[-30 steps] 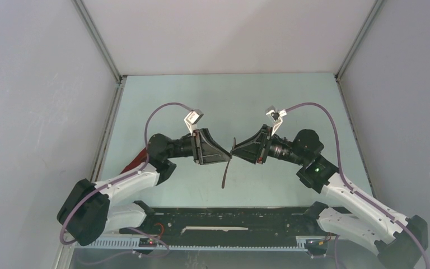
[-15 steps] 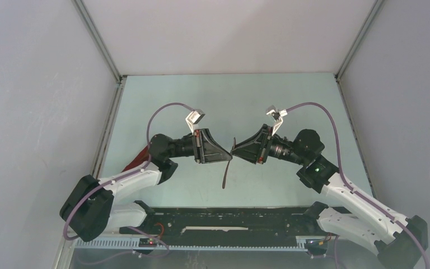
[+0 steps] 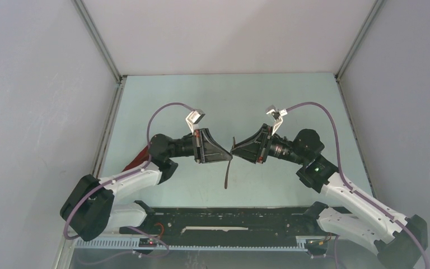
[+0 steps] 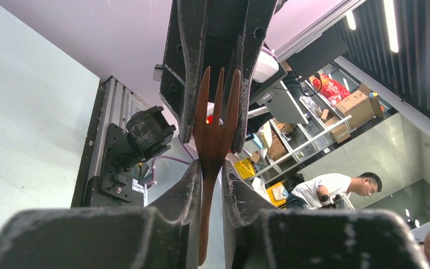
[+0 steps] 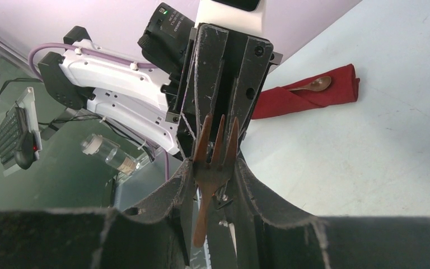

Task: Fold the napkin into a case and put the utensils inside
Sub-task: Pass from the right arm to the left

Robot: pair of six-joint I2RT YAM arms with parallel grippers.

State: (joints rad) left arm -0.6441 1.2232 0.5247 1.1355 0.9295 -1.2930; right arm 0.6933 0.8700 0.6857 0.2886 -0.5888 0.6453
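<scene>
The dark brown fork [image 3: 227,170] hangs in the air over the table's middle, tines up and handle down. My right gripper [image 3: 234,151] is shut on its head [image 5: 215,168]. From the opposite side, my left gripper [image 3: 227,157] is shut on its neck [image 4: 213,162] just under the tines. The two grippers meet tip to tip. The dark red napkin [image 5: 305,96] lies as a folded strip on the table behind the left arm, with the spoon [image 5: 315,84] resting in its fold. In the top view only a sliver of the napkin [image 3: 137,156] shows under the left arm.
A black rail [image 3: 224,221] with the arm bases runs along the near edge. Grey walls close in the pale green table [image 3: 229,101] on three sides. Purple cables [image 3: 162,112] loop above both wrists.
My left gripper's jaws have narrowed onto the fork's neck. The right gripper keeps its hold, and both arms have barely moved.
</scene>
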